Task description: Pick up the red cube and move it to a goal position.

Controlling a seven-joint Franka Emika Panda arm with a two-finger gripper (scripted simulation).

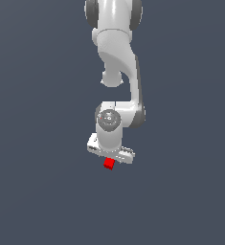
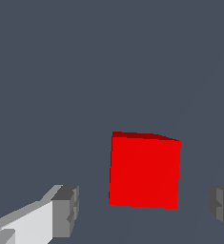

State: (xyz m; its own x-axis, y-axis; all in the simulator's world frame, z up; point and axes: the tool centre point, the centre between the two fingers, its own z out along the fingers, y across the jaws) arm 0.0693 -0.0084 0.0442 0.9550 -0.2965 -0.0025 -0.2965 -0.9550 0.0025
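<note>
The red cube [image 1: 109, 164] is small and plain and lies on the flat grey ground [image 1: 37, 191], right under the white arm's hand. In the wrist view the red cube [image 2: 144, 170] stands between the two grey fingertips [image 2: 66, 209], with a gap on each side. My gripper [image 2: 144, 209] is open and straddles the cube without touching it. In the exterior view the gripper [image 1: 109, 160] points down over the cube, and its fingers are mostly hidden behind the hand.
The white arm [image 1: 118, 57] reaches down from the top of the exterior view. Only uniform grey ground surrounds the cube. No goal marker shows.
</note>
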